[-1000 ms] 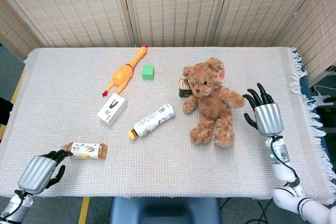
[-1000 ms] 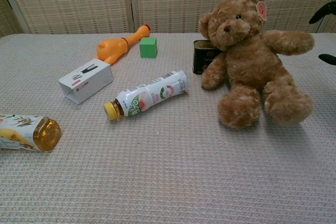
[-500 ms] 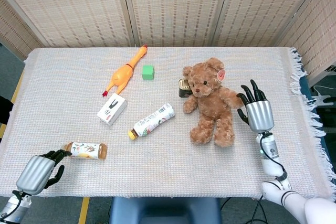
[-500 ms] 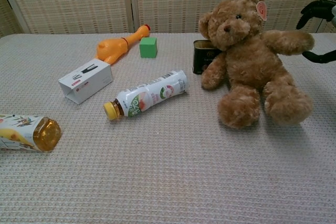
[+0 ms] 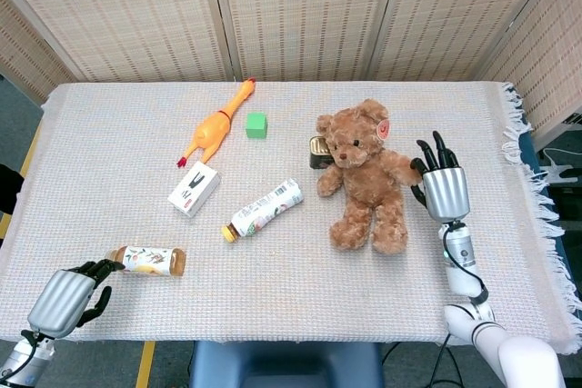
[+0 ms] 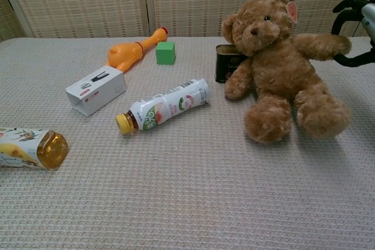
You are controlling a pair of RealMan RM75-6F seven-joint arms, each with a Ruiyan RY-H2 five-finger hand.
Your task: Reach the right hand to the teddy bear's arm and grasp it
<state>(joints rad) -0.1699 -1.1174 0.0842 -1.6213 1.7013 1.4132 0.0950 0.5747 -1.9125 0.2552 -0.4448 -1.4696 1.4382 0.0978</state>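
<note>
Now the right hand (image 5: 443, 190) is sitting right at the end of the teddy bear's (image 5: 366, 174) outstretched arm (image 6: 319, 45), on the side of the tabletop (image 5: 300, 279) nearest the fringed edge. From the head view the silver back of the hand is facing the camera with dark fingers pointing up and away, just beside the paw. From the chest view the fingers (image 6: 343, 13) are arching over the top of the paw while the thumb is hooking in underneath it, so the hand is bracketing the tip of the arm, spread apart and not squeezing the plush as far as one can tell. The bear is sitting upright toward the right half of the cloth, leaning back against a dark tin (image 6: 225, 61), legs pointing toward the robot. So the reach is looking essentially done; what is remaining, by this reading, is the closing of the fingers onto the paw. The left hand (image 5: 65, 299) is resting at the near left corner, fingers curled in loosely near a lying juice bottle (image 5: 150, 260) but holding nothing. A yogurt bottle (image 5: 265, 208), a white box (image 5: 194, 188), a rubber chicken (image 5: 216, 123) and a green cube (image 5: 256, 124) are lying well clear of the action.
</note>
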